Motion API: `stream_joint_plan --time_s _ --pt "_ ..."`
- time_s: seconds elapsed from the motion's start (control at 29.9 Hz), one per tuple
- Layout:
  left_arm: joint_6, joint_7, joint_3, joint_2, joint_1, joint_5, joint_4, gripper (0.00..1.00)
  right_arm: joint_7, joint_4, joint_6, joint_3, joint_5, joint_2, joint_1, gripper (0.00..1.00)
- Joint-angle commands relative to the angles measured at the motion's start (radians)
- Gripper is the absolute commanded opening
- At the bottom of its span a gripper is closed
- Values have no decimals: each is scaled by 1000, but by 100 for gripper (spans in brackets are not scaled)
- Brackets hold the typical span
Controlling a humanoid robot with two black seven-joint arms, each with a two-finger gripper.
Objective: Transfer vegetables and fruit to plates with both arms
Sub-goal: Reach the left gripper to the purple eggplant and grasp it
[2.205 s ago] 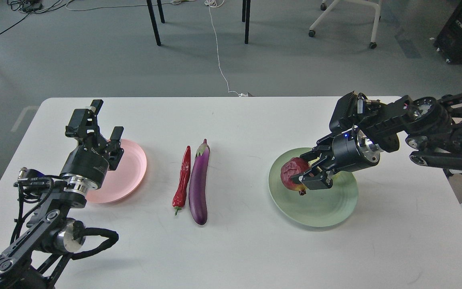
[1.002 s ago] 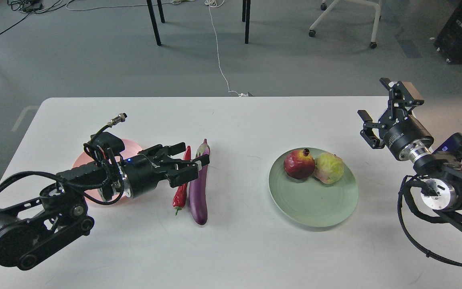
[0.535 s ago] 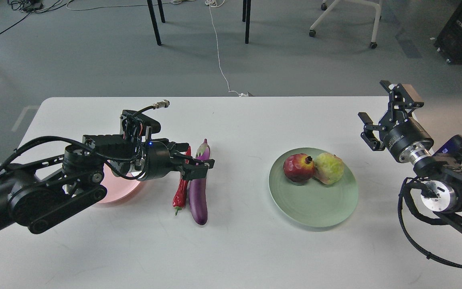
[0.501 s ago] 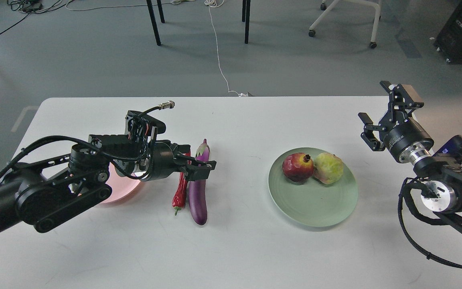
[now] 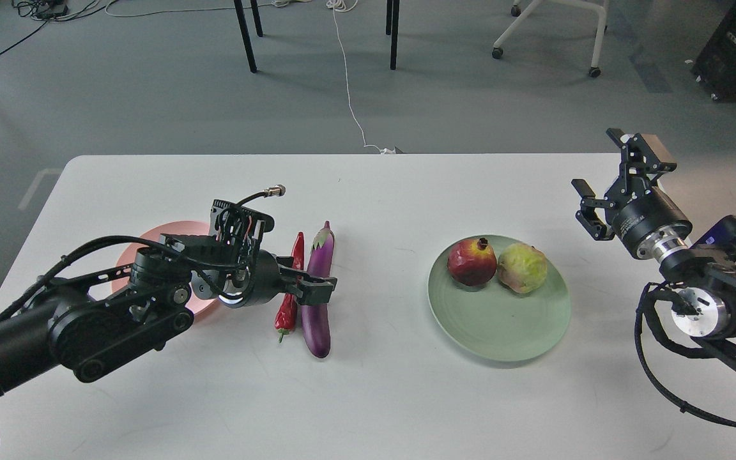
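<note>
Vegetables are what is left, as I am reading the scene from left to right. Farthest left, the pink plate [image 5: 151, 239] is sitting bare on the white bench [image 5: 381, 396], partly hidden behind my left arm, so nothing is lying on it yet. My left end effector [image 5: 310, 289] is reaching across from that plate toward the middle of the bench, and its fingers are spread apart and straddling the upper part of the eggplant [image 5: 317, 300]; I cannot tell whether the pads are touching the skin, and I judge that nothing is being gripped yet. The red chili pepper [image 5: 289, 291] is lying just beside the eggplant on its left, the two running lengthwise and touching or nearly so, both resting flat on the bench between the two plates.

Further right, the pale green plate [image 5: 502, 335] is holding both fruits: the pomegranate [image 5: 471, 262] is sitting crown-up on the far part of the plate, with the yellow-green fruit [image 5: 521, 268] right against it. I am taking that half of the job as finished.

At the far right, my right end effector [image 5: 611, 176] is hanging raised near the bench's edge, well apart from the green plate, its fingers spread and holding nothing.

So I am judging the task roughly half done: the eggplant and the chili pepper are both waiting for the pink plate.
</note>
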Motion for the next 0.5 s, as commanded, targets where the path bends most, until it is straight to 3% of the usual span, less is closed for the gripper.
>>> stream_joint_plan --time_s 0.0,0.1,0.23,0.37,0.47 --pt "2 6 0 -17 8 -1 15 94 0 0 0 -1 0 0 0 98" --pt "-2 6 0 -29 9 -19 23 79 0 0 0 -1 0 0 -1 98" --pt "2 11 0 -31 11 -41 23 45 0 0 -1 -1 0 0 -6 98" --pt "0 49 0 -31 14 -45 23 33 0 0 -1 0 0 0 -6 98" --pt "1 54 -2 -45 22 -42 18 26 0 0 -3 0 0 0 -6 98"
